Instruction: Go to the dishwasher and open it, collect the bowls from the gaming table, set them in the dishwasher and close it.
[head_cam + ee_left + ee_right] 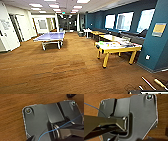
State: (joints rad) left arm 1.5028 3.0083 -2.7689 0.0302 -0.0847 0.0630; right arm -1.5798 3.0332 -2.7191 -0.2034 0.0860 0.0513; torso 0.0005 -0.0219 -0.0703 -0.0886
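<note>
I see a blue ping-pong table standing on brown carpet, with a teal wall at my right.

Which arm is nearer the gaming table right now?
Right, likely: the gaming table stands ahead on the robot's right; both wrists hang over wooden floor, well short of it.

Gaming table stands right of centre, against the right-hand wall. More tables line up behind it. Ping-pong table sits left, farther back, on the floor.
</note>
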